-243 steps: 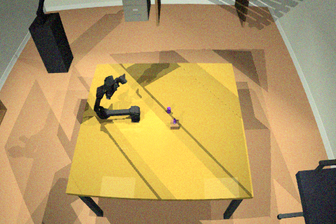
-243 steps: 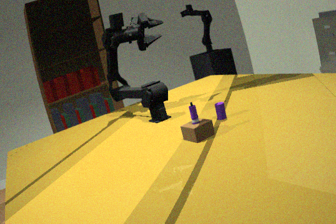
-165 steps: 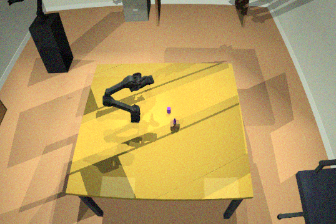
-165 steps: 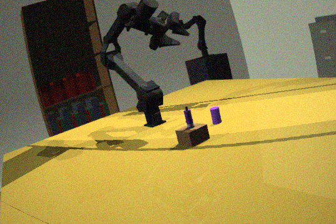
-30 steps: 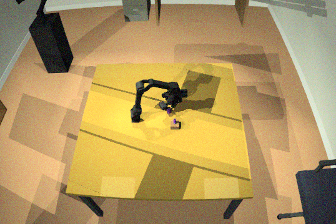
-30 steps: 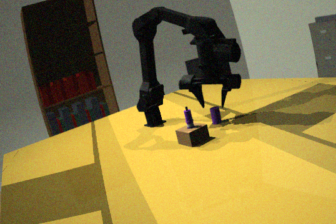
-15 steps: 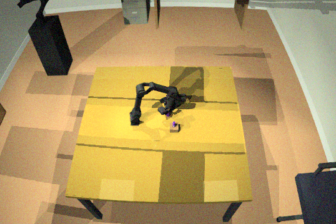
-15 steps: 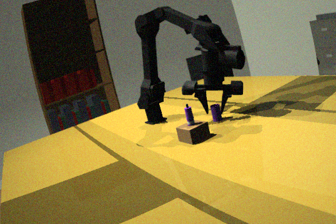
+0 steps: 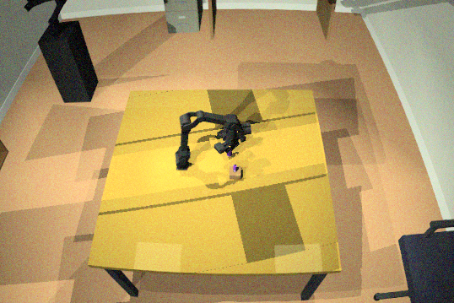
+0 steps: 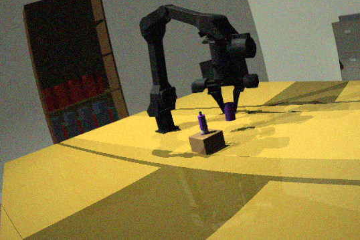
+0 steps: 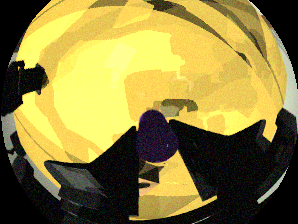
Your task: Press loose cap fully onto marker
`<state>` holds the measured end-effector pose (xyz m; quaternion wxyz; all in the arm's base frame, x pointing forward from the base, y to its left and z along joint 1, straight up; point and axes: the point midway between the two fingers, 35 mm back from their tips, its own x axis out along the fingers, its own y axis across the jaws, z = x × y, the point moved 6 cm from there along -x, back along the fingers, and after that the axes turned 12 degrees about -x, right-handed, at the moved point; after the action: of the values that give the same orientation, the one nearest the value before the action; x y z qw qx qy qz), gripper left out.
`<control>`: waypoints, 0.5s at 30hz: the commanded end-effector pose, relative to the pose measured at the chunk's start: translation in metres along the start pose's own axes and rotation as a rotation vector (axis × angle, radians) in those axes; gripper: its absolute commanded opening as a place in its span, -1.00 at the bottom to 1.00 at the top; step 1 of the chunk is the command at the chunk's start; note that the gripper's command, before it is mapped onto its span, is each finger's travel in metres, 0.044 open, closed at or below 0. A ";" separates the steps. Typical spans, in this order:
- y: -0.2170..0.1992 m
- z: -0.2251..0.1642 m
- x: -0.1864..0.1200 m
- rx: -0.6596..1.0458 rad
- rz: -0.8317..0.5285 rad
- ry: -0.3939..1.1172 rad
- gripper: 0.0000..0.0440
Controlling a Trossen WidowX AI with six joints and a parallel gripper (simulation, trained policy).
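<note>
My gripper is shut on the purple cap. The cap is between the fingertips, roughly upright, and looks a little above the table. The marker stands upright in the brown holder block, with its dark tip bare and pointing up. In the exterior view the block is in front of the cap and to its left. In the wrist view the fingers and cap hide much of the area below, and the marker cannot be made out clearly.
The yellow table carries the arm's base, to the left of the block. Dark shadow patches and bands lie across the table. A chair, a desk and a filing cabinet stand away from the table.
</note>
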<state>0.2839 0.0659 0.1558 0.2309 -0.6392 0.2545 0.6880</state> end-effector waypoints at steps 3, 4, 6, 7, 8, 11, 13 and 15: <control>0.003 -0.006 -0.018 0.028 -0.027 0.022 -0.67; 0.004 -0.007 -0.021 0.034 -0.032 0.026 -0.67; 0.006 -0.010 -0.028 0.048 -0.041 0.031 -0.67; 0.007 -0.012 -0.031 0.055 -0.046 0.034 -0.67; 0.009 -0.013 -0.035 0.062 -0.050 0.036 -0.67; 0.012 -0.019 -0.045 0.084 -0.062 0.042 -0.68; 0.015 -0.022 -0.052 0.100 -0.068 0.045 -0.69; 0.018 -0.025 -0.058 0.116 -0.073 0.048 -0.70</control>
<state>0.2951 0.0407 0.2065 0.2784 -0.6515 0.2710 0.6516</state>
